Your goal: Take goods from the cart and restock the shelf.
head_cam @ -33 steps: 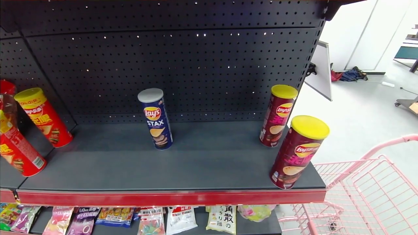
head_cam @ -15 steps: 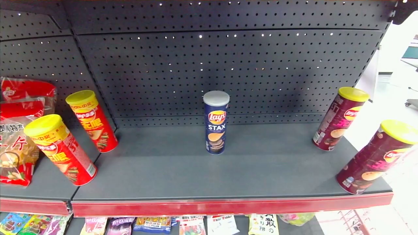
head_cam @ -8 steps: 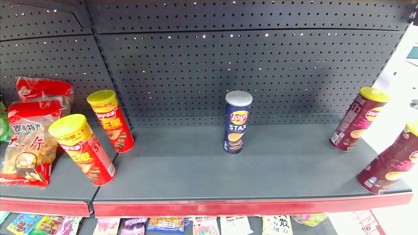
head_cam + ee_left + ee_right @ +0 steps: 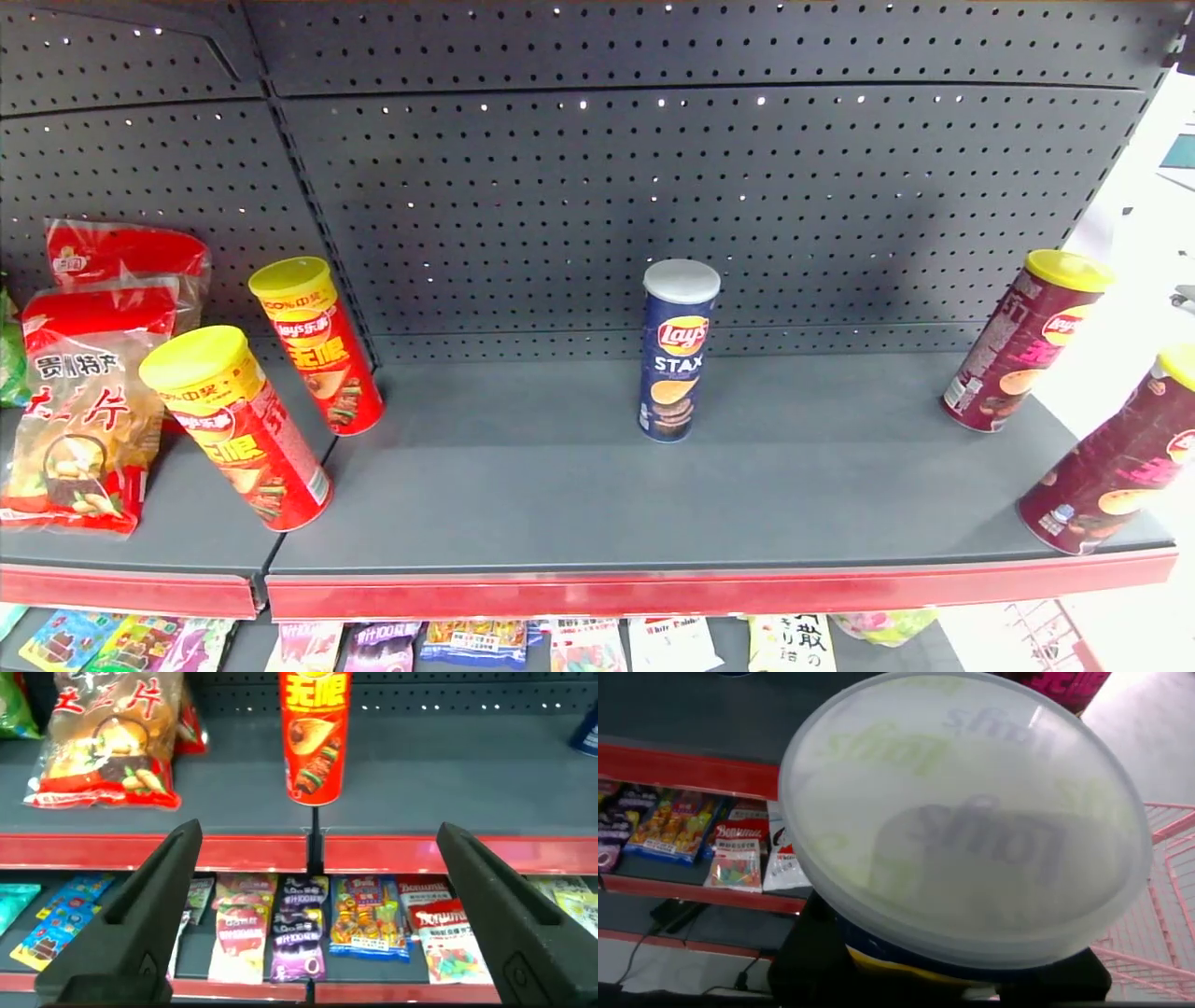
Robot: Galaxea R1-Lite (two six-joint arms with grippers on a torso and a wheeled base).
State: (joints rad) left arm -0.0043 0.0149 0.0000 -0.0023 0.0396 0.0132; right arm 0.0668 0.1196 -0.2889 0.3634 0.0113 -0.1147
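Observation:
A chip can with a translucent white lid [image 4: 966, 812] stands end-on in the right wrist view, and my right gripper [image 4: 938, 973] is shut on its body below the lid. It hangs in front of the shelf's red front edge [image 4: 682, 765]. My left gripper [image 4: 318, 835] is open, with nothing between its black fingers [image 4: 140, 915]; it faces the red edge strip below a red can [image 4: 313, 733]. On the grey shelf [image 4: 560, 485] a blue can [image 4: 677, 350] stands upright in the middle.
Two red cans [image 4: 317, 345] [image 4: 233, 425] stand at the left beside snack bags [image 4: 84, 401]. Two maroon cans [image 4: 1022, 350] [image 4: 1111, 467] stand at the shelf's right end. Small snack packets [image 4: 299, 929] fill the lower shelf. The pink cart [image 4: 1167, 915] is at the right.
The head camera has swung left, so the whole shelf slid right in the picture and most of the cart left view. In the last half second my grippers moved slowly.

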